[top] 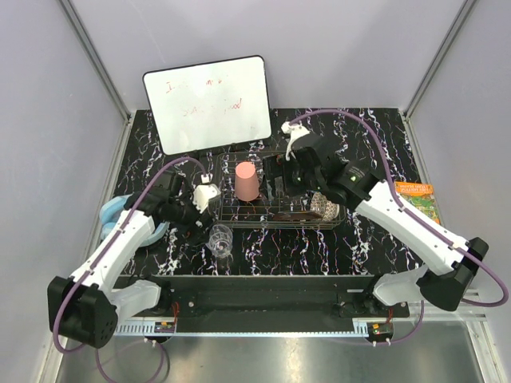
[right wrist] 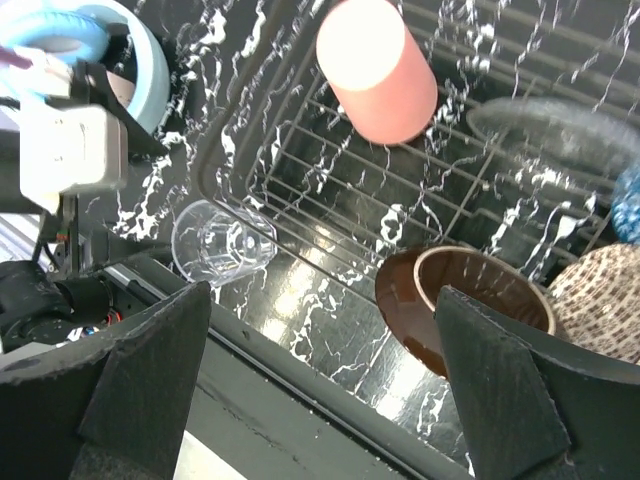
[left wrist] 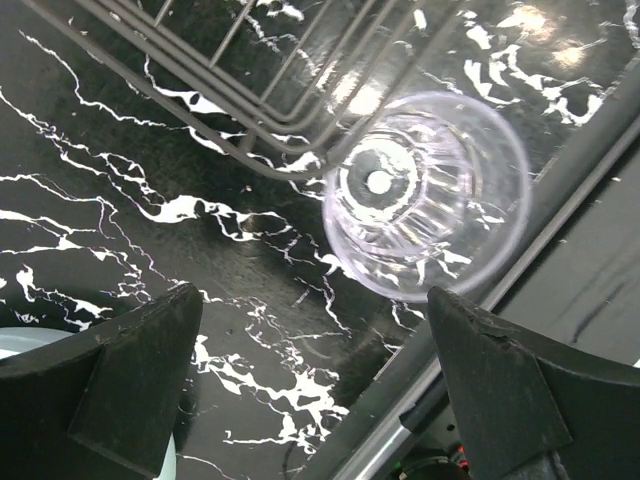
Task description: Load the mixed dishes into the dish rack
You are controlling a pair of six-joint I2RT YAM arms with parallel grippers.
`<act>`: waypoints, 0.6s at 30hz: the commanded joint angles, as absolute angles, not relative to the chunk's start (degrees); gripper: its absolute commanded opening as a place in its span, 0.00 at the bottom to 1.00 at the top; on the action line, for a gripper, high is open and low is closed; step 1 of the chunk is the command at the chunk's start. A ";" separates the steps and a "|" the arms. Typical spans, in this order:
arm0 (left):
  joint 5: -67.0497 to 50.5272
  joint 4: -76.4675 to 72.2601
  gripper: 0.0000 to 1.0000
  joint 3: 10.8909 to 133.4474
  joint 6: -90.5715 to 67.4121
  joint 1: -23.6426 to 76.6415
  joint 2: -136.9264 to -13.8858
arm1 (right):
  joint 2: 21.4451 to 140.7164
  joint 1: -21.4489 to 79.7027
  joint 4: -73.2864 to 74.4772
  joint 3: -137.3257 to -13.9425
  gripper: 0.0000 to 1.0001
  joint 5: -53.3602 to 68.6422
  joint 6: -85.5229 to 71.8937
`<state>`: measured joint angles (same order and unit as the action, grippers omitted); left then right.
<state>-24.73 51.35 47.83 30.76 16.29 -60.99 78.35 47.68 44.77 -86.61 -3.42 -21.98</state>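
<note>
The dark wire dish rack (top: 231, 214) stands mid-table. Inside it are an upside-down pink cup (top: 247, 181), a red plate (top: 292, 215) leaning on edge, and a cream-gold patterned bowl (top: 326, 206). The right wrist view also shows the pink cup (right wrist: 378, 70), the plate's underside (right wrist: 460, 305), a clear glass bowl (right wrist: 560, 135) and a blue patterned bowl (right wrist: 628, 205). The clear stemmed glass (top: 220, 239) stands on the table by the rack's near-left corner, and shows in the left wrist view (left wrist: 425, 195). My left gripper (top: 201, 223) is open and empty, just left of the glass. My right gripper (top: 275, 179) is open and empty above the rack.
A plain light-blue bowl (top: 112, 214) sits at the left under my left arm. A white whiteboard (top: 209, 104) leans at the back. An orange packet (top: 419, 199) lies at the right. The table's metal front rail (right wrist: 330, 400) runs close in front of the glass.
</note>
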 commanded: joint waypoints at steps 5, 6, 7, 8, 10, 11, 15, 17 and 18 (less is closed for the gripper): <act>-22.76 43.68 0.99 47.81 29.80 17.31 -66.18 | 73.30 47.99 38.85 -80.77 1.00 -3.95 -25.66; -23.11 43.07 0.99 47.73 29.53 17.49 -66.79 | 72.95 48.08 38.93 -80.60 1.00 -3.87 -25.66; -23.20 42.89 0.98 47.72 29.53 17.66 -67.93 | 72.95 48.08 38.85 -80.51 1.00 -3.87 -25.66; -23.20 42.54 0.97 47.55 29.53 17.84 -68.64 | 72.95 48.08 38.85 -80.51 1.00 -3.95 -25.66; -22.85 41.75 0.93 46.94 29.53 18.28 -70.04 | 73.04 48.08 38.67 -80.33 0.98 -4.04 -25.66; -22.85 41.57 0.91 46.67 29.62 18.28 -70.31 | 73.04 48.08 38.67 -80.25 0.97 -4.13 -25.58; -22.41 41.57 0.74 45.01 31.02 18.37 -70.14 | 73.21 48.08 38.76 -80.33 0.94 -4.22 -25.58; -22.15 41.83 0.68 44.56 31.55 18.37 -69.70 | 73.56 48.08 38.67 -80.33 0.93 -4.39 -25.66; -22.15 42.10 0.66 44.21 31.99 18.28 -69.26 | 73.65 48.08 38.67 -80.42 0.93 -4.39 -25.66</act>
